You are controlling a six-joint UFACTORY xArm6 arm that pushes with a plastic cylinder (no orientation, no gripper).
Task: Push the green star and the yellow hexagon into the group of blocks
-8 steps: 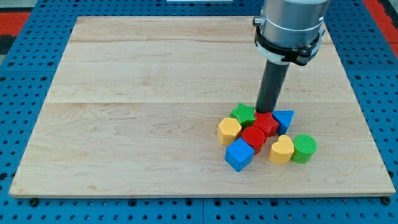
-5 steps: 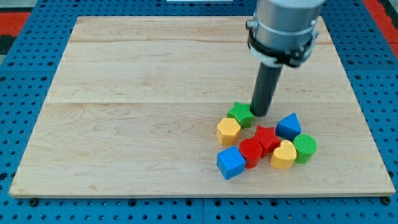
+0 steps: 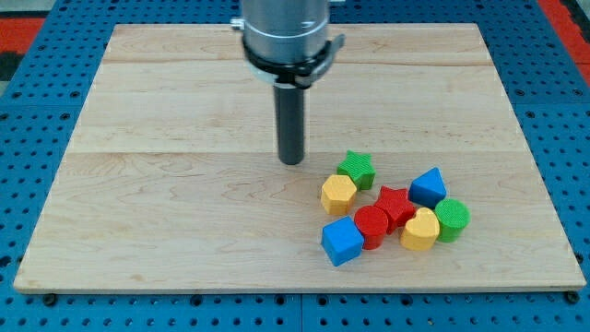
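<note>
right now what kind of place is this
Likely a robotics lab bench: a wooden board on a blue perforated base, small coloured blocks such as the green star and yellow hexagon, and my tip just left of them.

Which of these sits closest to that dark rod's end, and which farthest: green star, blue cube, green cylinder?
From my tip:
1. Green star, just to the view's right.
2. Blue cube, lower down, toward the view's bottom.
3. Green cylinder, far right of the cluster.
</note>
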